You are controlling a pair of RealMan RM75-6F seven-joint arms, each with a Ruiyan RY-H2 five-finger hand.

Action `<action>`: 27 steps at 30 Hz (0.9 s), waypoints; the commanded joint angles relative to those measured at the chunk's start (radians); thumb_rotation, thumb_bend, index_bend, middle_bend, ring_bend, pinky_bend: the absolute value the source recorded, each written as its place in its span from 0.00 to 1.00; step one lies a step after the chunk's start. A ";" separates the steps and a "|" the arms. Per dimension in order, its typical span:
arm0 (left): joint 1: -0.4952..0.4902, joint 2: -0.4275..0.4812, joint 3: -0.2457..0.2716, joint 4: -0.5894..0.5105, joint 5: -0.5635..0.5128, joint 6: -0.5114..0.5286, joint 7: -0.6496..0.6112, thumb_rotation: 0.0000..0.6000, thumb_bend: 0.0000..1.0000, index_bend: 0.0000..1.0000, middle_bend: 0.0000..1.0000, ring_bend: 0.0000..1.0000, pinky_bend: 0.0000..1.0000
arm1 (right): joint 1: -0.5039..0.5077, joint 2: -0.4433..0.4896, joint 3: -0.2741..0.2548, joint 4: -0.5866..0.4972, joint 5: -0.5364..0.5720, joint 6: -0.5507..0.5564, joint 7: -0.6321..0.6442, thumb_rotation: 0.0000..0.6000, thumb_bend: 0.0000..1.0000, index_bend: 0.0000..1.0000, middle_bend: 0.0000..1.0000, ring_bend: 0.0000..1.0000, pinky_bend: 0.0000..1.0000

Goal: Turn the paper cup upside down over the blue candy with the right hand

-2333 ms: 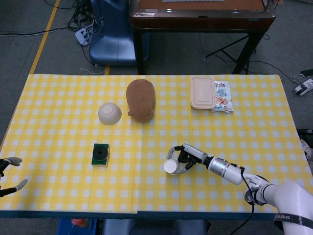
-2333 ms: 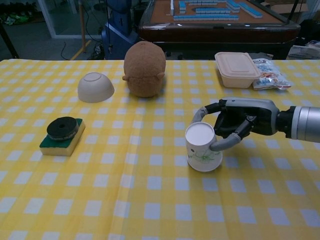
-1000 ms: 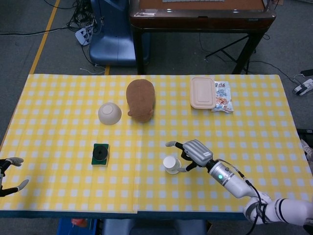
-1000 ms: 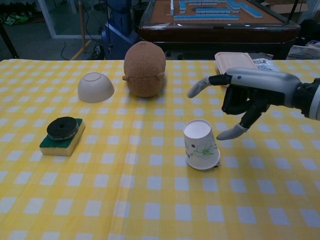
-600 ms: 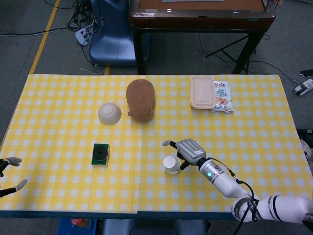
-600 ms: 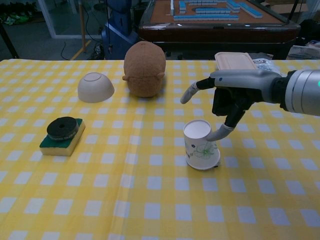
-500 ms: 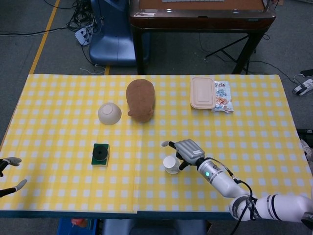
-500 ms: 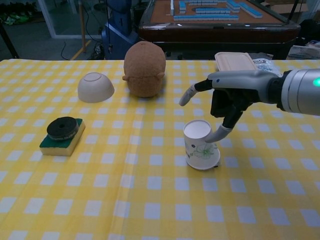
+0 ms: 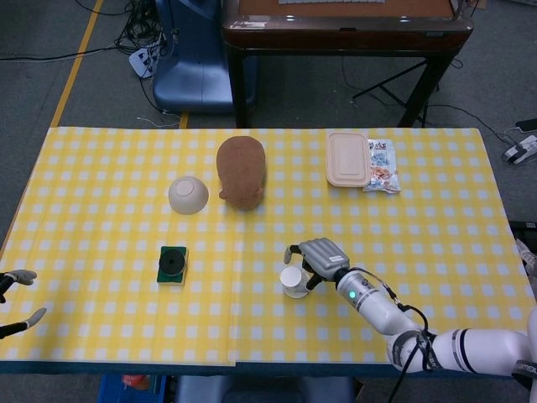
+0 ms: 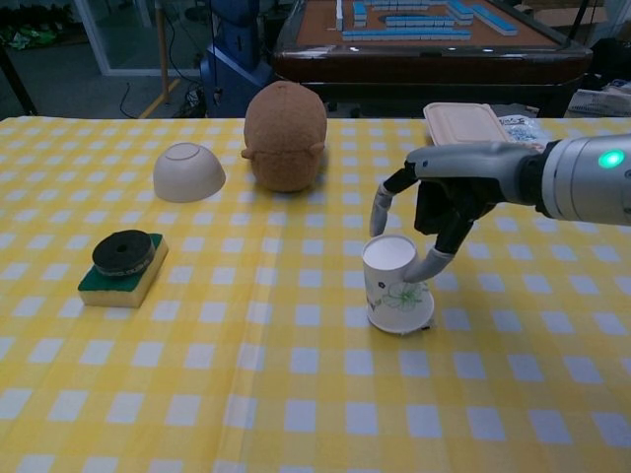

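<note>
The white paper cup [image 10: 396, 284] with a green flower print stands upside down on the yellow checked cloth, right of centre; it is also in the head view [image 9: 293, 281]. No blue candy shows; only a small dark speck sits at the cup's lower right rim. My right hand [image 10: 449, 202] hovers just behind and above the cup, fingers spread around its top. The fingers point down beside the far left rim, and the thumb tip lies against the cup's right side. It holds nothing. My left hand [image 9: 25, 320] is at the table's far left edge, fingers apart and empty.
A green sponge with a black disc [image 10: 122, 264] lies at the left. An overturned white bowl [image 10: 187, 170] and a brown plush [image 10: 285, 134] stand behind. A lidded beige box [image 10: 466, 135] and a snack packet [image 10: 529, 143] sit at the back right.
My right hand let go of the cup and lifted away. It has since drifted back over it, the fingers curling down toward the cup's top. The cup stayed put.
</note>
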 commanded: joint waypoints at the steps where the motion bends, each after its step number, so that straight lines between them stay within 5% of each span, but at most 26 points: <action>1: 0.000 0.000 0.000 0.000 0.000 0.000 0.000 1.00 0.14 0.45 0.44 0.35 0.52 | -0.002 -0.002 0.001 0.003 0.001 0.002 0.001 1.00 0.00 0.45 1.00 1.00 1.00; 23: -0.002 -0.004 0.002 0.000 -0.002 -0.007 0.018 1.00 0.14 0.45 0.44 0.35 0.52 | -0.134 0.013 -0.024 0.066 -0.242 0.008 0.197 1.00 0.00 0.48 1.00 1.00 1.00; 27: -0.002 -0.005 0.001 0.000 -0.003 -0.007 0.020 1.00 0.14 0.45 0.44 0.35 0.52 | -0.152 0.018 -0.035 0.084 -0.306 -0.008 0.246 1.00 0.00 0.34 1.00 1.00 1.00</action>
